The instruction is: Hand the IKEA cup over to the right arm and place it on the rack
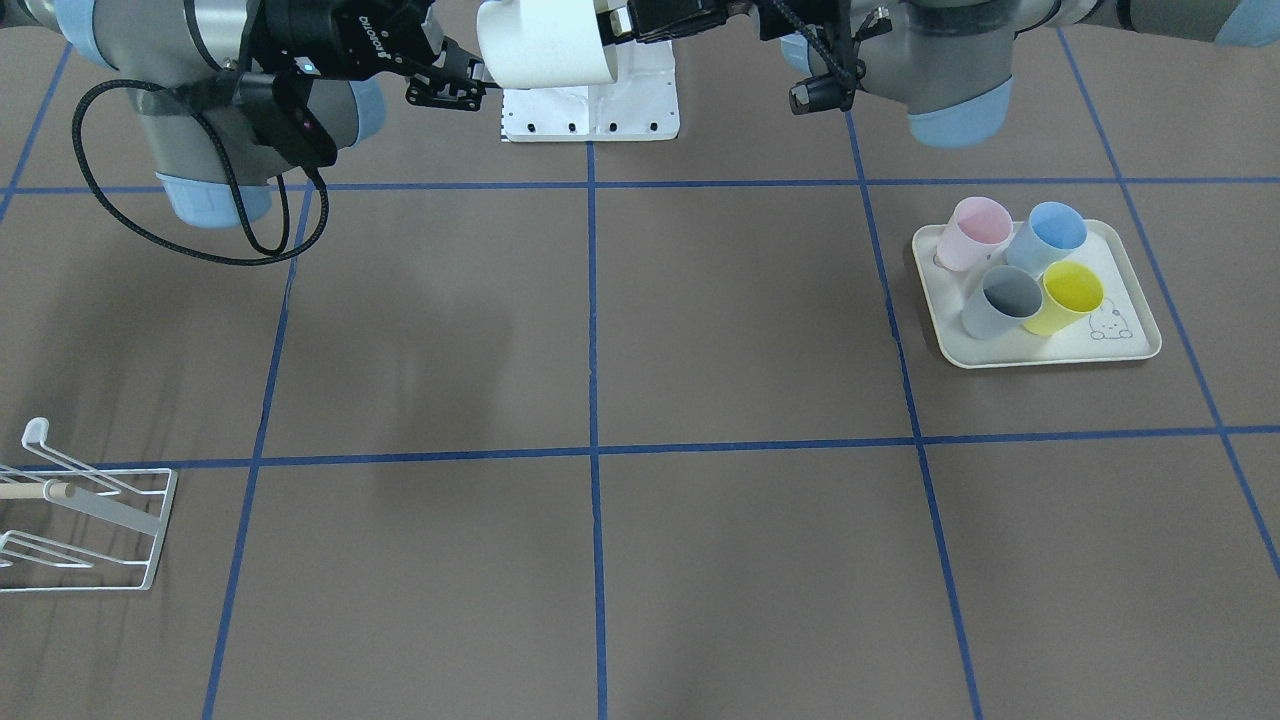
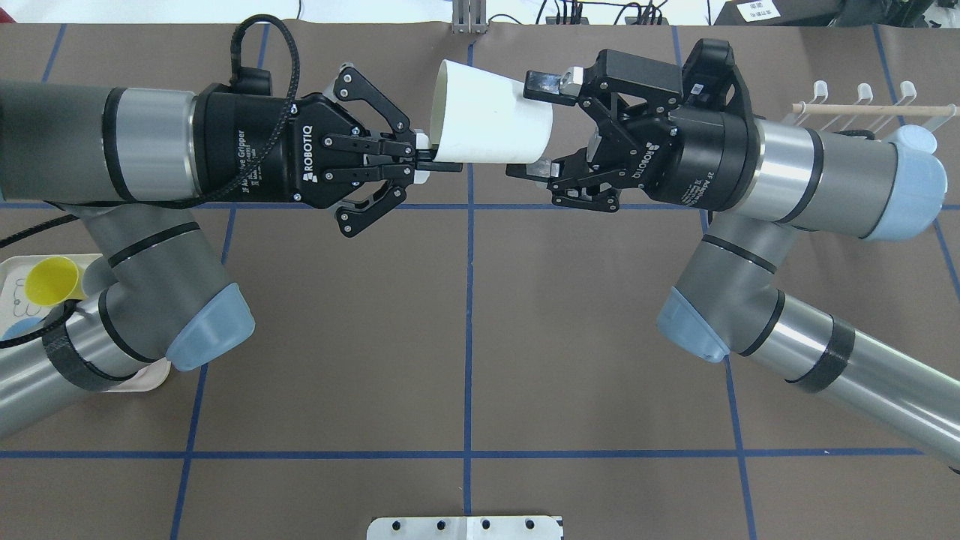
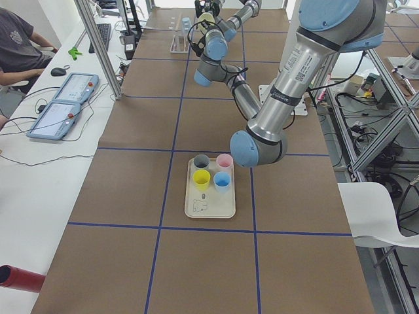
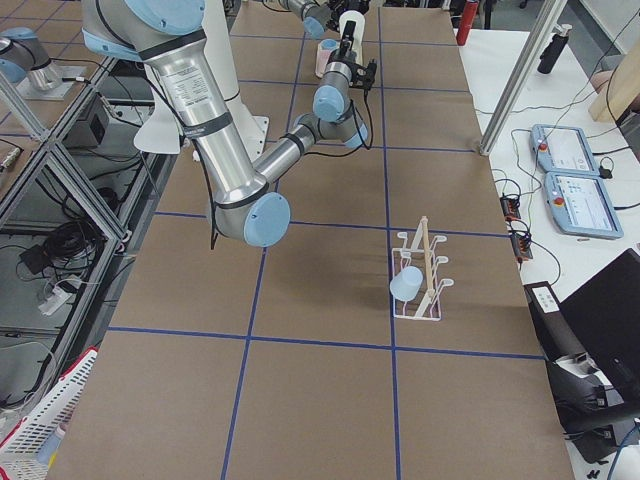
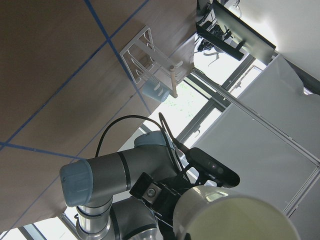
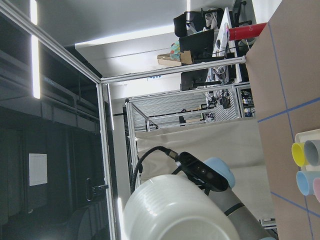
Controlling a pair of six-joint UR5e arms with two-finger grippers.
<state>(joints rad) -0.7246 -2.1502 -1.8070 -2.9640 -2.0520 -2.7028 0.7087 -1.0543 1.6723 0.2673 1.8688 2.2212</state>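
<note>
A white IKEA cup hangs on its side in the air between the two arms, high over the table's near middle. My left gripper is shut on the cup's rim, pinching the wall. My right gripper is open. Its fingers straddle the cup's narrow base, one above and one below, with small gaps. In the front-facing view the cup sits at the top edge. The white wire rack with its wooden dowel stands at the table's far right side, and a pale blue cup is on it.
A cream tray on my left holds pink, blue, grey and yellow cups. The white base plate lies at the table's near edge. A person sits at a side desk with tablets. A looped black cable hangs from the right arm.
</note>
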